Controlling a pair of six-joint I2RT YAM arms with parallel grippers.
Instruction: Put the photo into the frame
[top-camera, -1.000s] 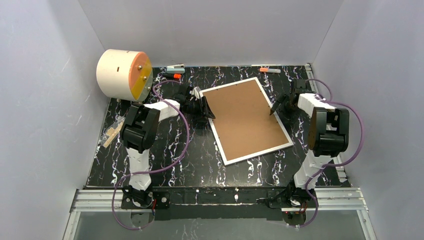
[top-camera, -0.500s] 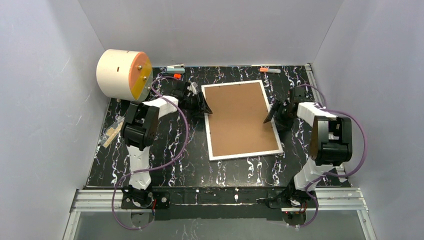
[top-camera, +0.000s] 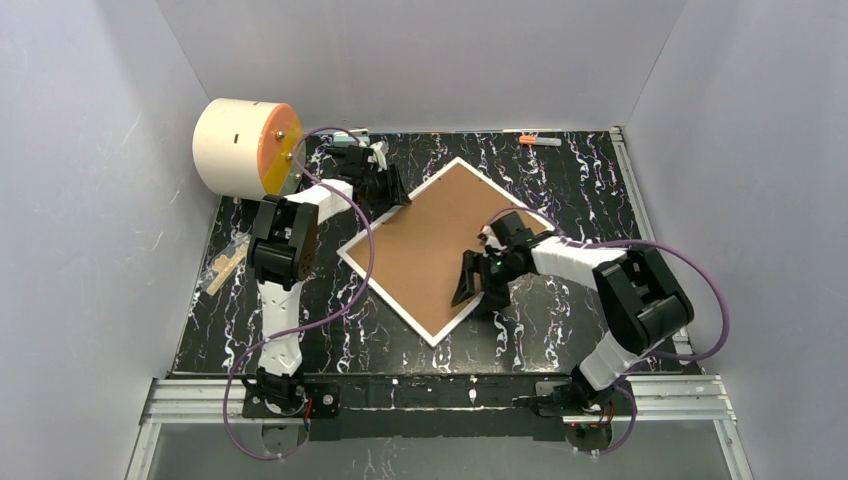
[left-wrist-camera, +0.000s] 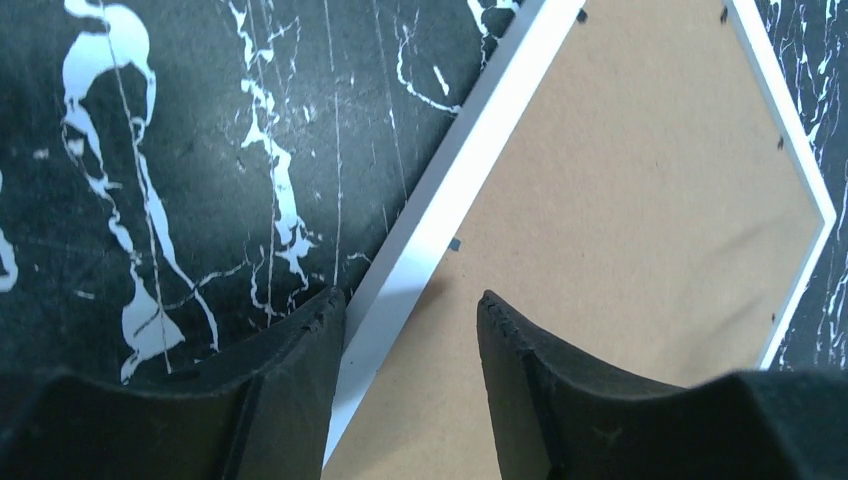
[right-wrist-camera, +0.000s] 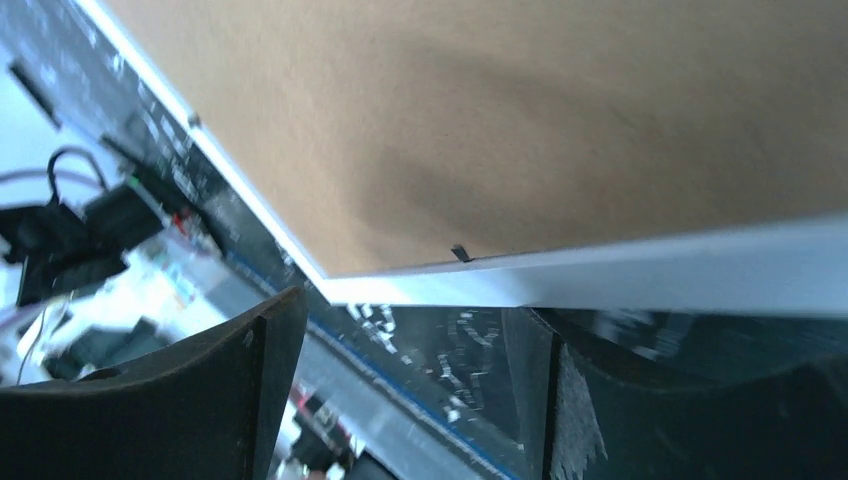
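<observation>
The frame (top-camera: 425, 245) lies back-up on the table (top-camera: 570, 175); the left gripper (left-wrist-camera: 410, 302), fingers apart, straddles its far-left rim, and the right gripper (right-wrist-camera: 405, 305), fingers apart, sits at its near-right rim.

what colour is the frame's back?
Back board is plain brown; frame edge is white. Left wrist view shows it best.

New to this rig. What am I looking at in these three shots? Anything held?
Two robot arms bolted at the near edge of a black marbled table. The wide picture looks down from above and behind; the other two come from wrist cameras, their own dark fingers at the bottom. A white picture frame lies back-up, brown board showing. The left gripper stands open astride its far-left edge, the right gripper open at its near-right edge. Neither clamps anything. No photo in view. A white drum is back-left.
</observation>
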